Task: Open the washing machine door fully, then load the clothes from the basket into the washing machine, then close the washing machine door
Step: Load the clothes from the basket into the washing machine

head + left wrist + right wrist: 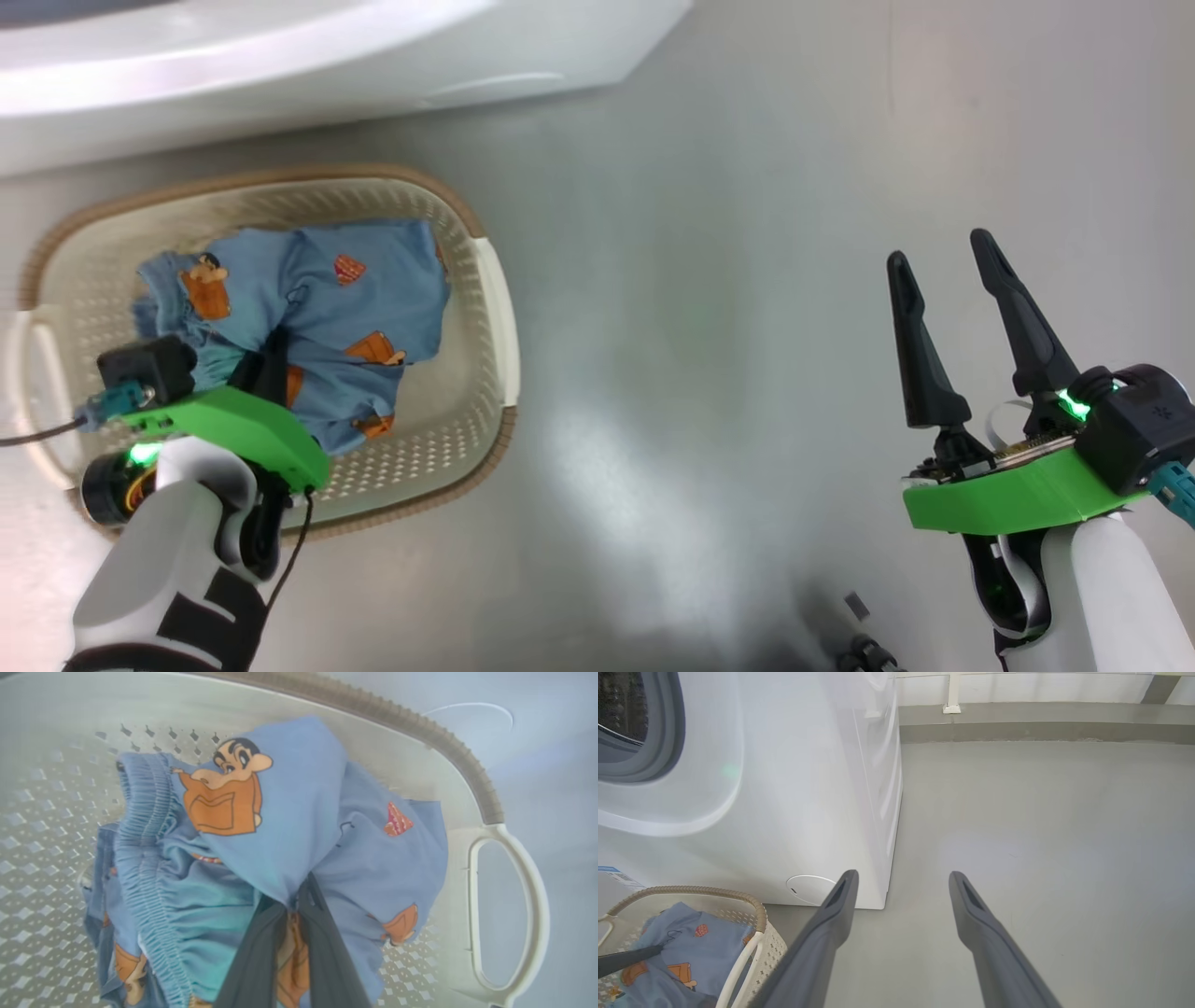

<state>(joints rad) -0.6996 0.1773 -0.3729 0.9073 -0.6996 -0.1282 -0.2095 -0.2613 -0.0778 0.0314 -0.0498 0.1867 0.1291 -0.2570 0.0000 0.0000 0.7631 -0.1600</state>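
Cream perforated basket (453, 411), with a brown woven-look rim and white side handles, is sitting on the grey floor (709, 355) just in front of the white washing machine (280, 65). Contents: the clothes (322, 289), a light blue bundle printed with orange cartoon boys, are lying inside and covering much of the bottom. The left gripper (296, 896) is hanging inside the basket, its fingers pinching a fold of the bundle. The right gripper (938, 252) is hovering over bare floor, well apart from the basket, its fingers standing spread wide.
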